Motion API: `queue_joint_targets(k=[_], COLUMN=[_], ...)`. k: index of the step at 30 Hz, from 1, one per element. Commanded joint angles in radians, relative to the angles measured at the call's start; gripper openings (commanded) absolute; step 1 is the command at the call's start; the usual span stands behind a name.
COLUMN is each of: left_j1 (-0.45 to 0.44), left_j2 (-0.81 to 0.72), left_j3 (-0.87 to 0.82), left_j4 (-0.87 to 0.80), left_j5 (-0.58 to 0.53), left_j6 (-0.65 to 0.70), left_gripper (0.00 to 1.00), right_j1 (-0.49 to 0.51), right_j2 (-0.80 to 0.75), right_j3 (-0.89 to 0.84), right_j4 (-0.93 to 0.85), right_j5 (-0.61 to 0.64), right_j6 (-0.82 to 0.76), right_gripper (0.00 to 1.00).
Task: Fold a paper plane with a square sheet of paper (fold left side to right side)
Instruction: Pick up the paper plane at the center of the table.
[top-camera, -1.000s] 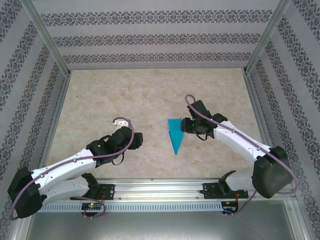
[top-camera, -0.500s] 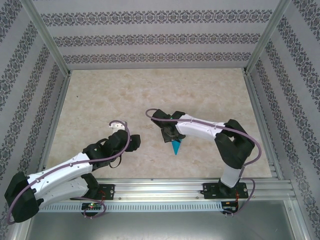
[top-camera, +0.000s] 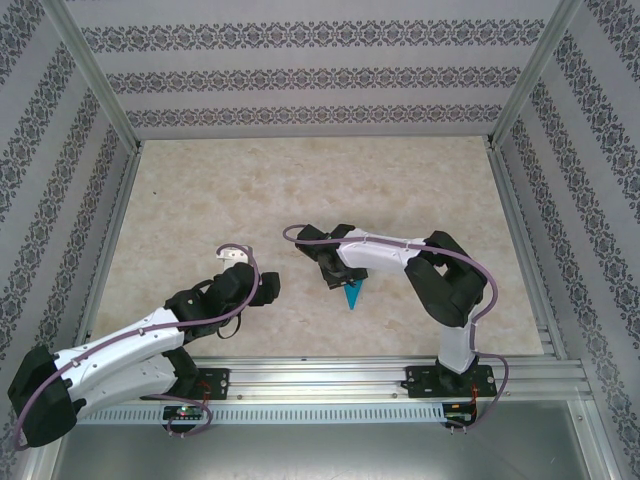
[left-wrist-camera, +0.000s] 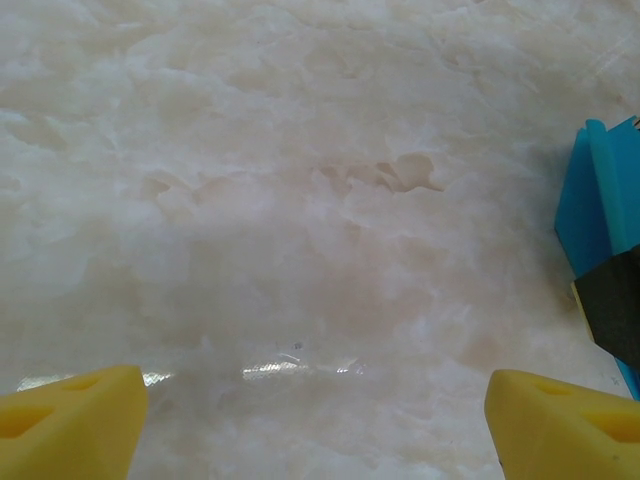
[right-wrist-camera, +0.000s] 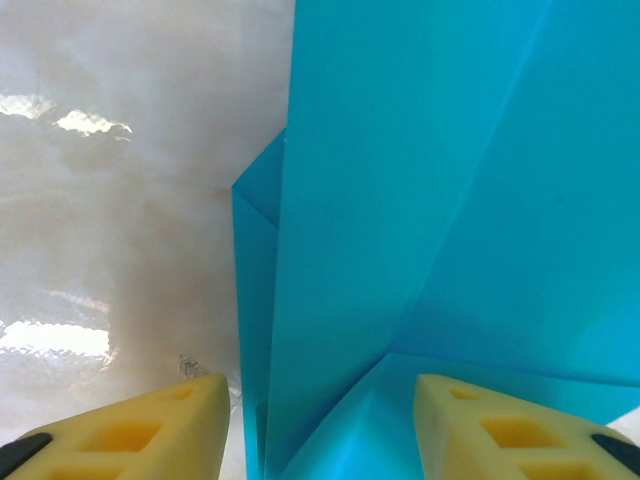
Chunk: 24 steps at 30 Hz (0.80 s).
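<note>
Paper plane (top-camera: 352, 295) mostly beneath right jaws

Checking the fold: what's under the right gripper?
The folded paper plane lies on the table beneath the right gripper. From above, the gripper hides all but its tip.

Counter (top-camera: 250, 190): pale beige marbled top, lying flat and catching soft glare in patches.
Walls (top-camera: 320, 70): three, standing along the far and side edges, showing white covering with grey ornamental bands running in stripes.
Posts (top-camera: 92, 70): silver metal, slanting up from the two far corners.
Rail (top-camera: 320, 372): slotted aluminium, running along the near edge.
Metal sheet (top-camera: 320, 450): plain grey, lying below the rail.
Light: spreading evenly, leaving only faint shadows.
</note>
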<state>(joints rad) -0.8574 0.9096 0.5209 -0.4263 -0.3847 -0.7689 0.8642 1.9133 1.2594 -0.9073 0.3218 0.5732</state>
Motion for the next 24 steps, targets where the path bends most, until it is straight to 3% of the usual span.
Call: queue_joint_targets(k=[1,11,21,24], left_j1=[0.011,0.011,0.011,0.011], left_j2=[-0.016,-0.017,-0.019,-0.023], left_j3=[-0.005,0.003,0.013,0.015], left_j4=[-0.014,-0.031,-0.046,-0.052], left_j5=[-0.028,-0.029,-0.034,-0.034], left_j6=[-0.012,-0.012,-0.01,-0.01], left_gripper=[0.89,0.89,0.89,0.89], right_j1=[0.015,0.012,-0.015,-0.036], right_j2=[0.013,0.004,-0.086,-0.14], right_j3=[0.021,0.004,-0.048,-0.072], right_j4=[-0.01,-0.012,-0.011,0.007], right_j5=[0.036,0.04,0.038,0.017], right_j6=[0.0,0.004,0.005,-0.007], right_gripper=[0.5,0.36,0.05,0.0])
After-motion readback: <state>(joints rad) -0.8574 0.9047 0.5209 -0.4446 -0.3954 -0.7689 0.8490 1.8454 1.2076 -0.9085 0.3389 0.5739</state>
